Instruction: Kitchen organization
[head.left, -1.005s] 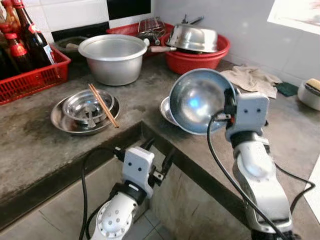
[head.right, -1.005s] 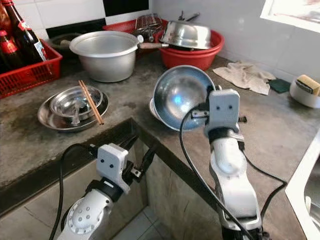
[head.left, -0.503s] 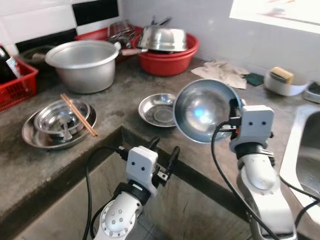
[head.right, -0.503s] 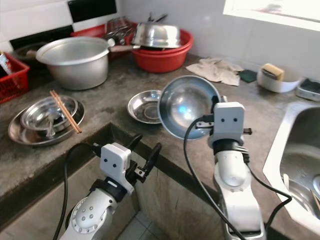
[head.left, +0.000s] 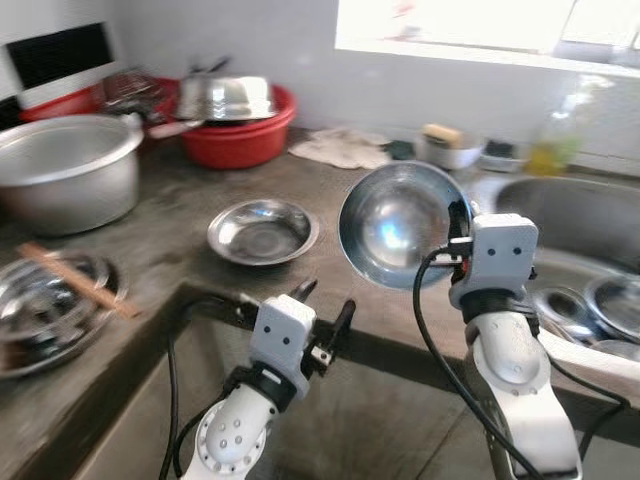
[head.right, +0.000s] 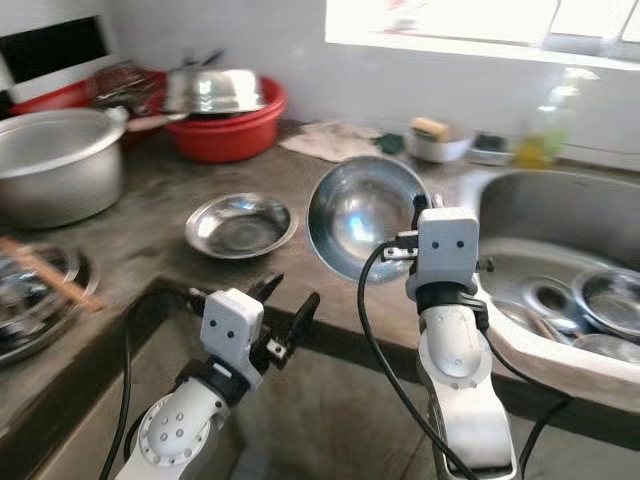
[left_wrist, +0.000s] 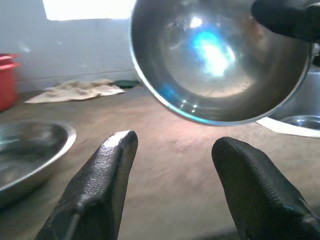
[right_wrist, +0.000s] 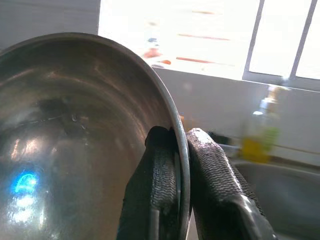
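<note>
From the head cameras you see your right gripper (head.left: 458, 232) pinching the rim of a steel bowl (head.left: 398, 226), which it holds up on edge above the front of the counter (head.left: 170, 262), its hollow facing back toward you. The bowl hangs between a shallow steel dish (head.left: 262, 230) lying on the counter to its left and the sink (head.left: 575, 250) to its right. Your left gripper (head.left: 322, 312) sits lower, just in front of the counter edge, its fingers spread and holding nothing. Further left stand a big aluminium pot (head.left: 62, 170) and a stack of steel plates with chopsticks (head.left: 75, 279) across them. At the back are a red basin (head.left: 243, 138) with an upturned steel pan in it, a rag (head.left: 338, 148) and a yellow bottle (head.left: 546, 152) by the window. More steel dishes lie in the sink.

Through the left wrist camera you look past the two parted fingertips (left_wrist: 105, 170) at the counter, with the held bowl (left_wrist: 215, 55) above them and the shallow dish (left_wrist: 30, 155) off to one side.

Through the right wrist camera you see both fingers (right_wrist: 160, 190) closed on the bowl's rim (right_wrist: 177, 130), one pad inside and one outside, with the bottle (right_wrist: 260, 135) blurred behind.
</note>
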